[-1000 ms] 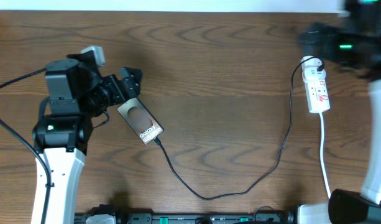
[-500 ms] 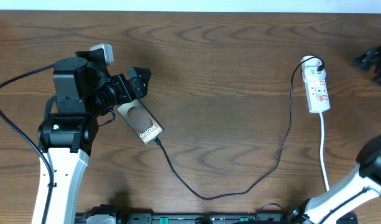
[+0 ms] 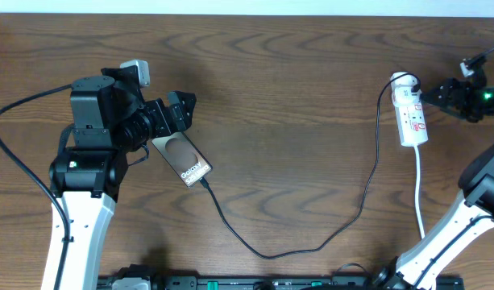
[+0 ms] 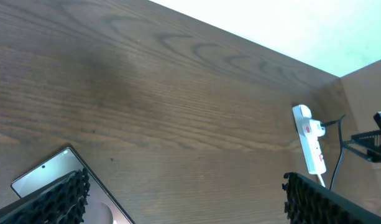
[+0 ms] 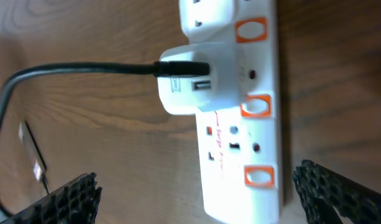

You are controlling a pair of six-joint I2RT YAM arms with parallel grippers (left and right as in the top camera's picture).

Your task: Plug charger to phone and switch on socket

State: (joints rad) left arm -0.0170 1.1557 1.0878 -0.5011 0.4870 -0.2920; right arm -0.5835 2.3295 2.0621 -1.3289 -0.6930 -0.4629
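Observation:
The phone [image 3: 184, 159] lies slanted on the wooden table, screen up. The thin black charger [image 3: 367, 193] runs from the phone's lower end in a long loop to a white adapter in the socket [image 3: 412, 113]. My left gripper [image 3: 178, 109] is open and empty, hovering over the phone's upper end; the left wrist view shows the phone corner [image 4: 53, 177] by the left finger. My right gripper [image 3: 433, 92] is open just right of the socket. In the right wrist view the socket [image 5: 240, 93], with orange switches, lies between the open fingers [image 5: 202, 199], with the charger [image 5: 66, 70] plugged in.
The socket's white cord [image 3: 420, 201] runs down toward the table's front edge. The left arm's black cable [image 3: 13, 173] curves along the left side. The far table edge meets a pale wall [image 4: 302, 25].
My right arm has swung away to the right edge and come back in, now low beside the socket. My left gripper has shifted slightly right, then held still.

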